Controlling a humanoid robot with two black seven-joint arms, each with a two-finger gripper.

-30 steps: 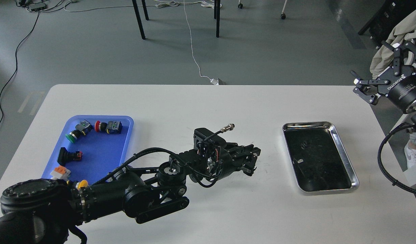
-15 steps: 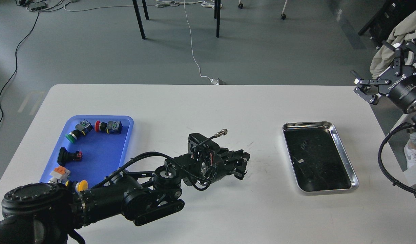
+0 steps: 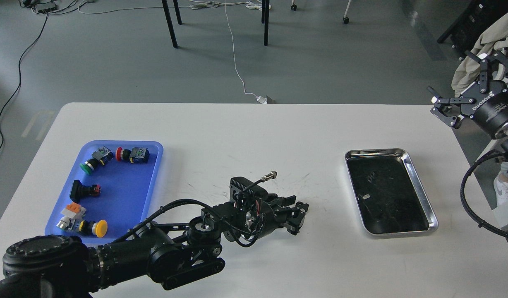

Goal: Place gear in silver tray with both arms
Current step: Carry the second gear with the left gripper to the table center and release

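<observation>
Left black two-finger gripper [image 3: 298,218] sits low over the white table [image 3: 245,128], dark and partly end-on; fingers can't be told apart, so can't tell how far open or whether it holds anything. Shiny rectangular silver tray [image 3: 419,188] with dark reflective bottom lies well to its right on the table, apart from it. Blue plastic tray [image 3: 125,190] lies to its left, behind the black left arm [image 3: 163,248], holding a green push button [image 3: 87,167], red push button [image 3: 120,154], black switch part [image 3: 82,190], orange-topped connector [image 3: 73,209] and yellow push button [image 3: 97,228]. Right black gripper [image 3: 465,80] hangs raised beyond the table's far right corner, fingers spread wide, nothing between them, well apart from the silver tray.
</observation>
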